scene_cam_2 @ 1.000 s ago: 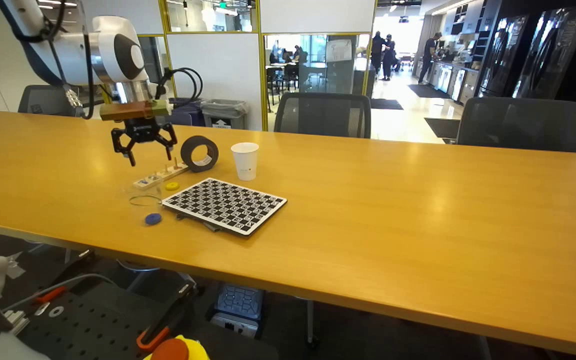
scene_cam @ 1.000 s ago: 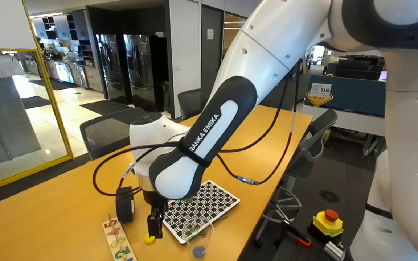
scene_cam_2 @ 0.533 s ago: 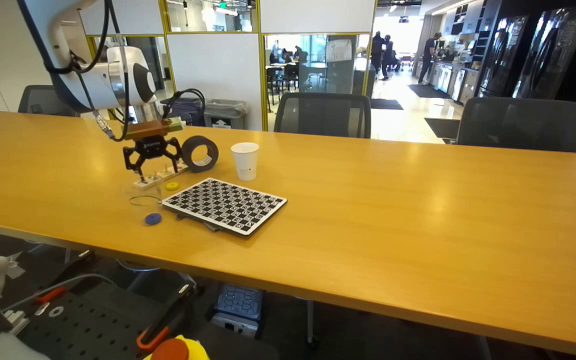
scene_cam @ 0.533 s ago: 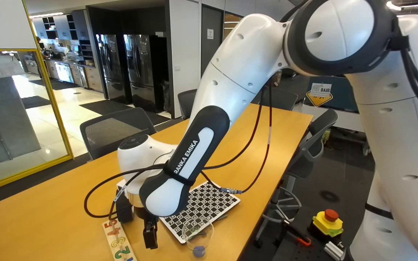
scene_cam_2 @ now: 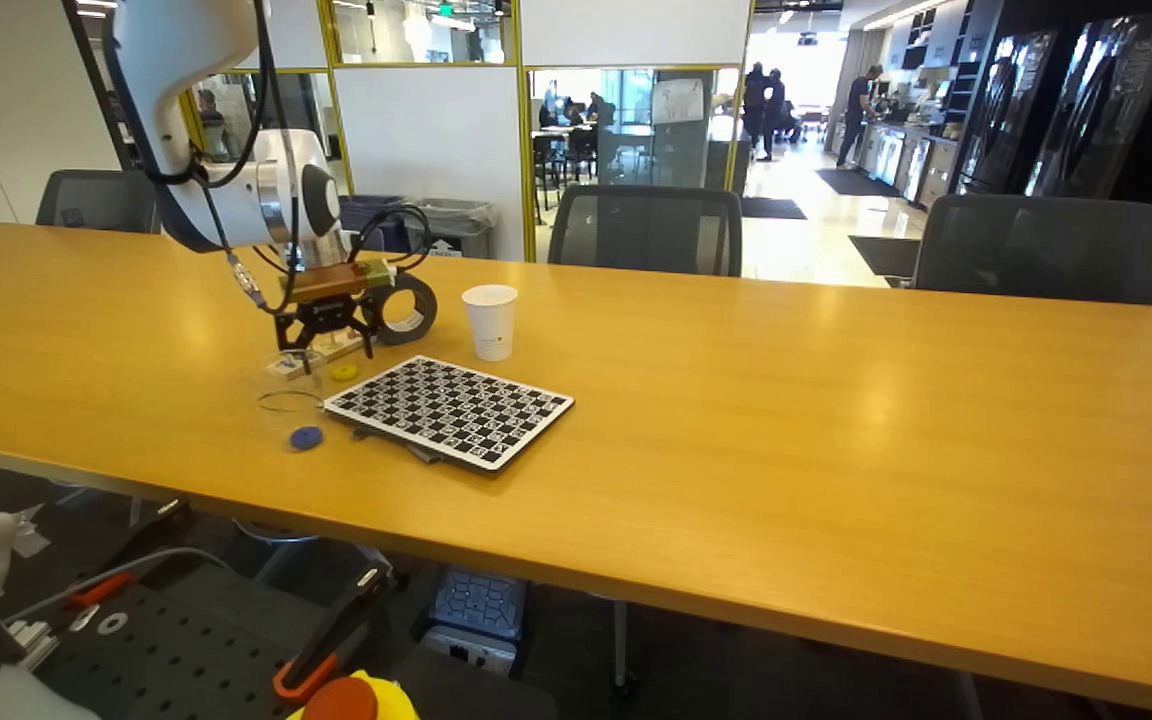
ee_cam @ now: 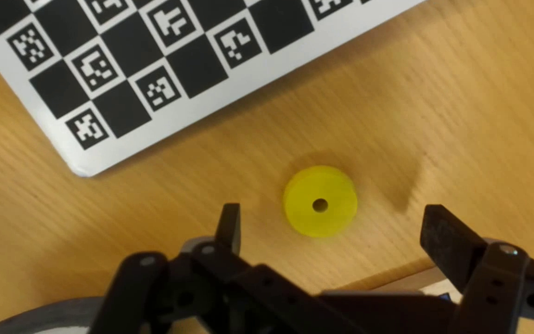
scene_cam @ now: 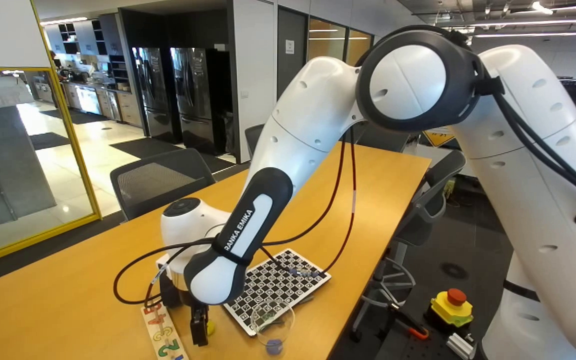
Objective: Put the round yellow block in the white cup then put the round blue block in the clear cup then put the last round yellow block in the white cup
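Tool [ee_cam: 332, 207] has descended, 2 black fingers [ee_cam: 450, 241] wide apart, holding nothing; wrist view shows round yellow pierced block [ee_cam: 332, 213] between them, so grasping probably comes next.

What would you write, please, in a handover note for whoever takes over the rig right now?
End effector: open over the round yellow block, not gripping it.
Things: that block lies on the table; white cup upright near the checkered board; round blue block shows low against the clear cup in an exterior view, inside or outside unclear.
Done: cannot confirm any placement; the white cup's bottom is hidden.
Left: grasp the yellow block, drop it in the white cup; check whether the blue one is in the clear cup.
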Controlling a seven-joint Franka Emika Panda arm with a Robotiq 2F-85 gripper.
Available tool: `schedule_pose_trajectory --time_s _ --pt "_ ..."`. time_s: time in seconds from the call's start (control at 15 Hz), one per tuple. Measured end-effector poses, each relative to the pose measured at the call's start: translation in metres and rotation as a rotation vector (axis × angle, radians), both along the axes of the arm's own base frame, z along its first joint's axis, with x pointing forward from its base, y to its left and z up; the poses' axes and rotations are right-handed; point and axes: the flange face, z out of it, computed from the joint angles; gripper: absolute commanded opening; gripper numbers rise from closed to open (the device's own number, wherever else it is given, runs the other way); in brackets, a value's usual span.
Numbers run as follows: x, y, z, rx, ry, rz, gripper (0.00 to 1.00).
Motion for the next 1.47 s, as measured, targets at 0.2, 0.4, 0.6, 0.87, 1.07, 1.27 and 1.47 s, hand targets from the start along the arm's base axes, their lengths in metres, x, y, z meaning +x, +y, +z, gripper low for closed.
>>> schedule_pose_trajectory --time_s 0.2,0.4,0.6,0.87,1.07,1.27,1.47 --pt "0.0067 -0.0041 -0.0078 0.005 0.002 -0.005 1.0" --pt "0.0093 -0.0082 -0.0107 0.007 0.002 -0.013 1.0" --pt "0.0102 -0.0106 -0.0111 0.008 0.003 -0.018 1.0" --pt "0.0099 -0.0095 -0.0109 0.01 0.004 -0.018 0.74" --pt "0.01 -0.0094 -0.0108 0.011 0.003 -0.018 0.51" --pt "0.0113 -0.0085 -0.0068 0.015 -0.005 -0.019 0.29" --pt "0.012 -0.0077 -0.0038 0.018 -0.009 -0.021 0.22"
